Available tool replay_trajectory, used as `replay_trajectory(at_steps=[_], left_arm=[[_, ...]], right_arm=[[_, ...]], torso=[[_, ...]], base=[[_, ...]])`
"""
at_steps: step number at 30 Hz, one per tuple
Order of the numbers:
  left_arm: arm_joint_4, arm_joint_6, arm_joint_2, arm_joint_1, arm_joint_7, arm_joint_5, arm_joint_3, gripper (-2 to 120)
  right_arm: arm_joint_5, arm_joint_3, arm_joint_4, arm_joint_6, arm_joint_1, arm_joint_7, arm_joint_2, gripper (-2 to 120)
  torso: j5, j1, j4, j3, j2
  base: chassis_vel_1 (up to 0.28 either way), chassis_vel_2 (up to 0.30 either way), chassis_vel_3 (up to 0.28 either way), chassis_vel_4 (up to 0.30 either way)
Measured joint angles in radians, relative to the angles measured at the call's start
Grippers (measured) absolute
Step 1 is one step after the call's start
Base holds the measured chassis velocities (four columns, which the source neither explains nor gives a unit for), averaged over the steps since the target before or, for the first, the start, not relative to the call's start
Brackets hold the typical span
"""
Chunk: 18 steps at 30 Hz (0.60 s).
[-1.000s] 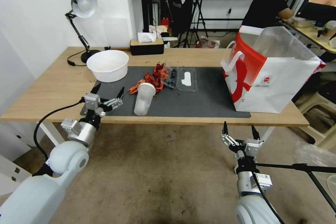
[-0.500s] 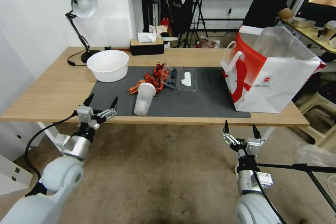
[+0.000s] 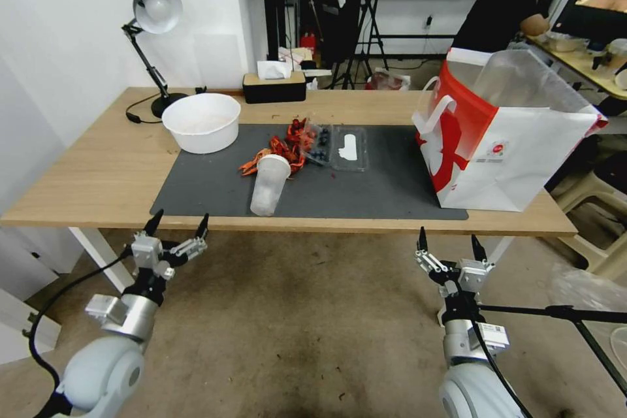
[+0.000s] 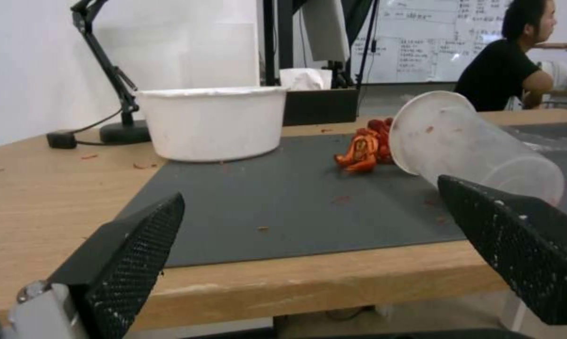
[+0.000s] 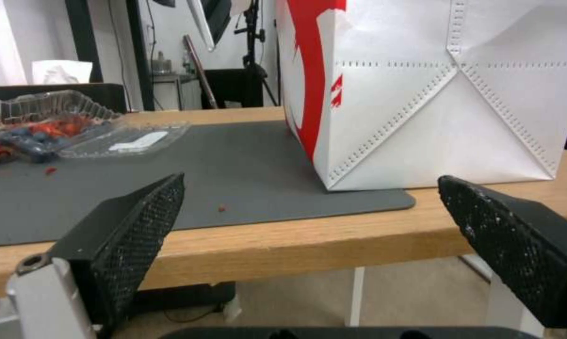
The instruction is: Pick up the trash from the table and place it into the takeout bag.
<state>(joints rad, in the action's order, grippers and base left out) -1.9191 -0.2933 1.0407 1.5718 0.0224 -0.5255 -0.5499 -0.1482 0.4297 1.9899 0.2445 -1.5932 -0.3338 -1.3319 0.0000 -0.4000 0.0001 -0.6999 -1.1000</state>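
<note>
Head view: nearest us, we are holding both grippers below the table's front edge, over the mottled brown floor. Our left gripper [image 3: 177, 227] is sitting at about seven o'clock with its black, mesh-textured fingers [image 4: 133, 254] spread wide and nothing between them; our right gripper [image 3: 448, 245] is waiting at about five o'clock, its pointed fingers [image 5: 130, 235] likewise parted and empty.

Beyond them we are facing the table [image 3: 98, 170], a long light-wood slab carrying a flat, matte dark grey mat [image 3: 379, 189]. On the mat's near part a frosted plastic cup [image 3: 268, 185] is lying on its side, round mouth toward the far side. Touching its rim, cooked red crayfish [image 3: 284, 147] are heaped in a ragged pile. Just to their right a clear hinged container [image 3: 336, 147] is lying open, with dark blue berries in one half.

At two o'clock the takeout bag [image 3: 509, 150] is standing upright on the mat's right end, stiff white paper with a red side, a glossy clear liner rising from its mouth.

At eleven o'clock a round white bowl [image 3: 200, 121] is resting on the mat's far left corner, with a black desk lamp [image 3: 149, 32] behind it.
</note>
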Motion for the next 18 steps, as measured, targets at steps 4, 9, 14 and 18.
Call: replay_trajectory(at_steps=[4,9,14,18], left_arm=[[-0.012,0.007,-0.007,-0.029,-0.001,0.003,0.017,100],[-0.028,0.026,-0.013,-0.072,-0.009,0.01,0.05,100],[-0.062,0.079,-0.032,-0.138,-0.029,-0.004,0.122,100],[-0.087,0.14,-0.065,-0.187,-0.048,-0.048,0.183,100]], right_arm=[[0.002,-0.001,0.0,0.001,-0.001,0.0,-0.002,100],[0.004,-0.001,0.0,0.001,-0.001,0.0,-0.006,100],[0.006,-0.001,0.002,0.001,0.001,0.0,-0.007,100],[0.008,-0.001,0.003,-0.003,0.002,0.0,-0.007,100]], torso=[[0.0003,0.0,-0.0001,0.0,0.0],[0.0002,0.0,0.0,0.0,0.0],[0.0001,0.0,-0.0001,0.0,0.0],[0.0002,0.0,-0.0001,0.0,0.0]], base=[[0.0,0.0,0.0,0.0],[0.0,0.0,0.0,0.0],[0.0,0.0,0.0,0.0],[0.0,0.0,0.0,0.0]])
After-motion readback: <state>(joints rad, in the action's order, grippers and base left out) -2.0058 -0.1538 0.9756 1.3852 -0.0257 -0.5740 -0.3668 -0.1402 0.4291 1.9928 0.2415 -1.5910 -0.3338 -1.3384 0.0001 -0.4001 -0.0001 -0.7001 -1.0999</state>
